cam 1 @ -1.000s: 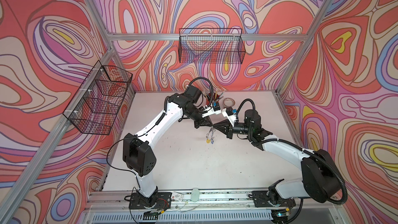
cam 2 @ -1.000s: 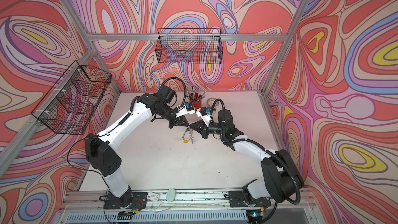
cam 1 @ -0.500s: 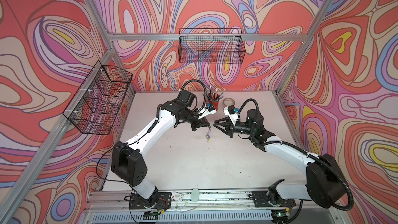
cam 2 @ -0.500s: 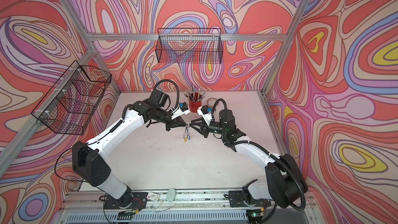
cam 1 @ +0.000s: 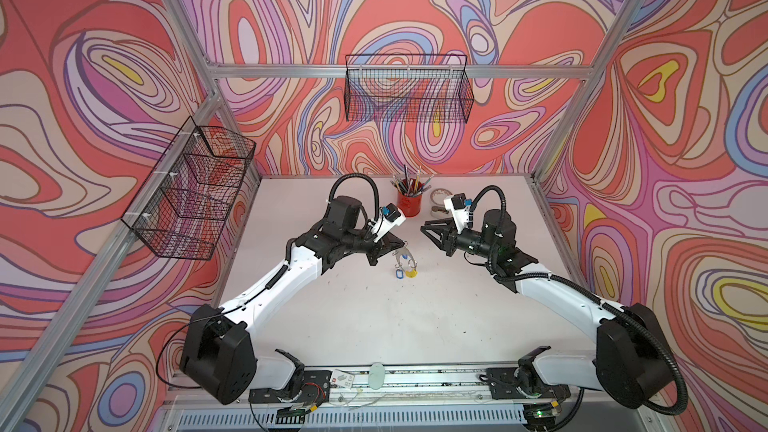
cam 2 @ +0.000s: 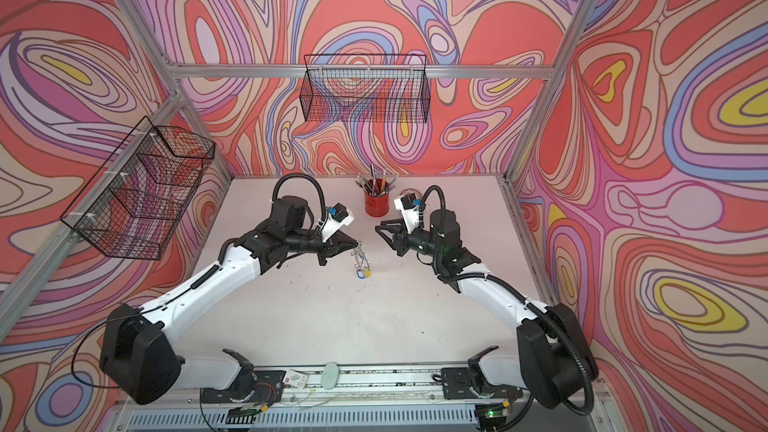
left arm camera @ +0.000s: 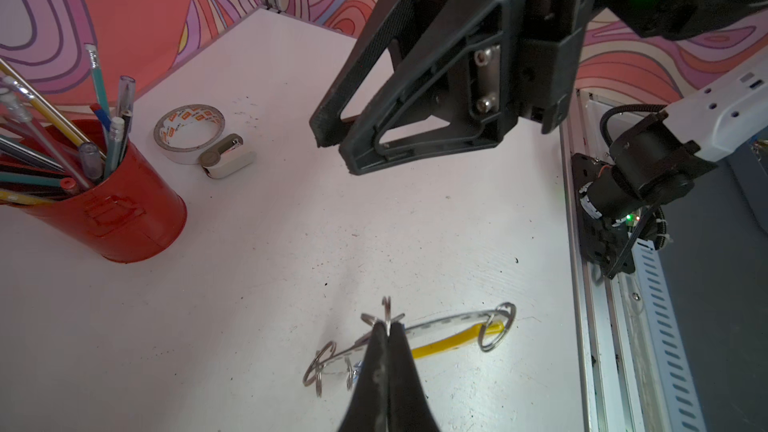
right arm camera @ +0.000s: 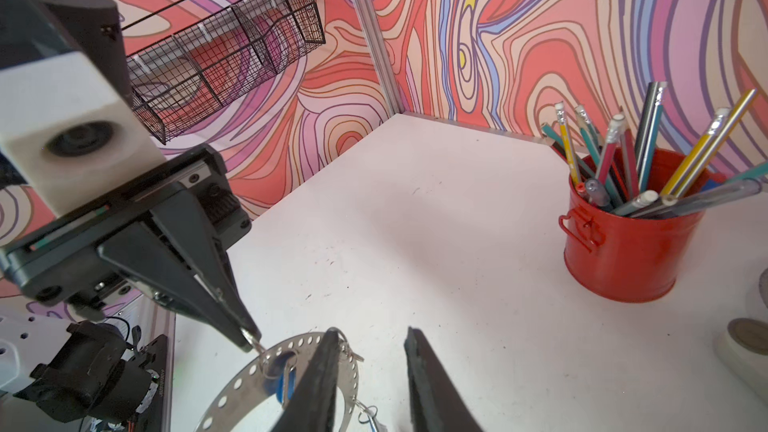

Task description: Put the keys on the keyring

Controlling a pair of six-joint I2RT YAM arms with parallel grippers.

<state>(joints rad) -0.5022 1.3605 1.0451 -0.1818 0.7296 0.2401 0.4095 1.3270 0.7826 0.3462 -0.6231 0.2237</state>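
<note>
– Left wrist view: keyring [left arm camera: 453, 322] clamped by one wire loop in left gripper [left arm camera: 388, 326]; hung at 6 o'clock of red cup [cam 1: 409, 205] in both top views.
– Right gripper [right arm camera: 371, 334] parted, empty. Slip could be caused by that thin pinch.

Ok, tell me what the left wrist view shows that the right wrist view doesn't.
Only left wrist: the yellow segment and the right gripper seen whole, jaws apart. Only right wrist: the wire basket and the left gripper from outside, with its white camera block. Both: the keyring held in the left jaws, the red pen cup, the table.
</note>
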